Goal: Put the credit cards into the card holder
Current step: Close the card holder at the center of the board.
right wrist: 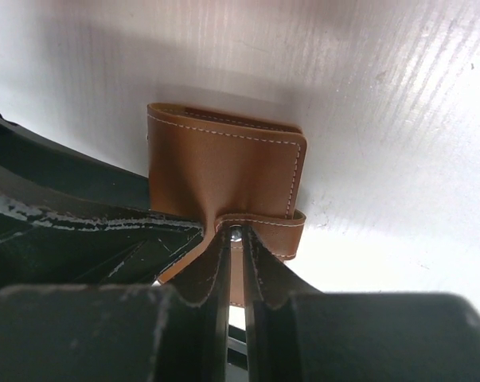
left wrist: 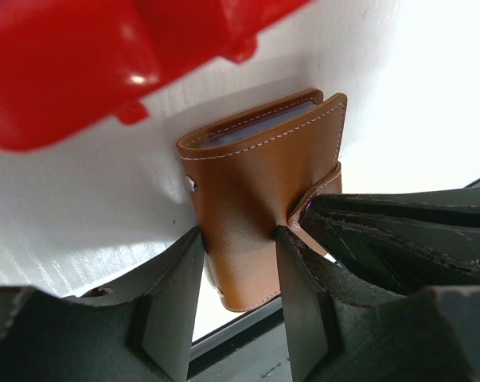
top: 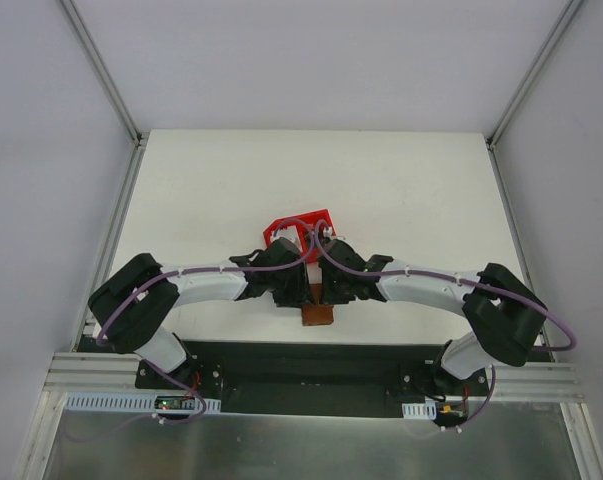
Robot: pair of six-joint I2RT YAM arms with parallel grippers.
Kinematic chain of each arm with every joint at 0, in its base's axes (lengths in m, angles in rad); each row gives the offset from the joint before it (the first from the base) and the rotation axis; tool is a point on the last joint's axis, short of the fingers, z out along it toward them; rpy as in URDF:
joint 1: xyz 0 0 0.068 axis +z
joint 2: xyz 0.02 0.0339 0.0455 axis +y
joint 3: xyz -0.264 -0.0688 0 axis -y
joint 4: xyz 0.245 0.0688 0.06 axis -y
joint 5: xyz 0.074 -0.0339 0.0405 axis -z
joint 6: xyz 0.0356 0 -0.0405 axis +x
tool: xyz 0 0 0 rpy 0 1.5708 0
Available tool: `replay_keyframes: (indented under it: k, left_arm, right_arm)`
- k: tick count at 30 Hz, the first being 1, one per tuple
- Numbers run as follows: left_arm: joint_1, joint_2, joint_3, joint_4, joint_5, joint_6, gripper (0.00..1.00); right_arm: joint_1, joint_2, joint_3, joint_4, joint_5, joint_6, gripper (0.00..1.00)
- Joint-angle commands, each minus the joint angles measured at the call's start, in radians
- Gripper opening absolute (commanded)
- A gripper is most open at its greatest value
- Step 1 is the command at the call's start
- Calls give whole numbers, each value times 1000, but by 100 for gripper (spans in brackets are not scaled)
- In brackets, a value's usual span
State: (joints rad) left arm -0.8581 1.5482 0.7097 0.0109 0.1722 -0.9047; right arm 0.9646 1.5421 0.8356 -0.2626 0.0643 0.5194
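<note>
**A:** Closest in, the left gripper point(left wrist: 238, 239). Its two dark fingers point(left wrist: 172, 294) stand partway apart, and wedged between them is the small flat brown leather folding card holder point(left wrist: 255, 183). Both pads press on it, and the leather puckers at the right-hand one.

**B:** So that's a firm grasp. And the right gripper point(right wrist: 236, 239)?

**A:** Nearly closed, its fingers point(right wrist: 208, 274) almost together. They're pinching the card holder's stitched brown clasp strap point(right wrist: 271, 231), right at its free end, by the snap button.

**B:** Both arms on the one wallet, then. Which way does it point?

**A:** It's folded shut, with its flat face towards the left wrist camera. The pocket mouth is at the far end, facing the red plastic bin point(left wrist: 80, 64). In that mouth you can see thin pale blue-grey credit cards point(left wrist: 263, 121) edge-on, tucked inside.

**B:** And where is it on the table?

**A:** From above, it peeks out just on the near side of the two meeting grippers, at the near edge of the white table point(top: 381, 190). The red bin sits just beyond them. I cannot tell whether the wallet rests on the surface or hangs just clear of it.
</note>
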Motion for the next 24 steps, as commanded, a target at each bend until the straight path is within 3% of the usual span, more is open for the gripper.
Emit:
replay_keyframes:
  k: [1,9,15,24]
  left_arm:
    - [-6,1,-19,-65,-59,32,41]
    - [-6,-17,-27,-57,-66,38,42]
    - [-7,-5,-26,-49,-48,38,43]
    - [-7,-13,-36,-46,-53,20,43]
  right_arm:
    - [-3,107,-75,23,23,2,10]
    - [8,36,-104,60,85,-5,16]
    - [16,168,-18,-47,77,1,15]
    - [20,188,-4,-61,72,2,15]
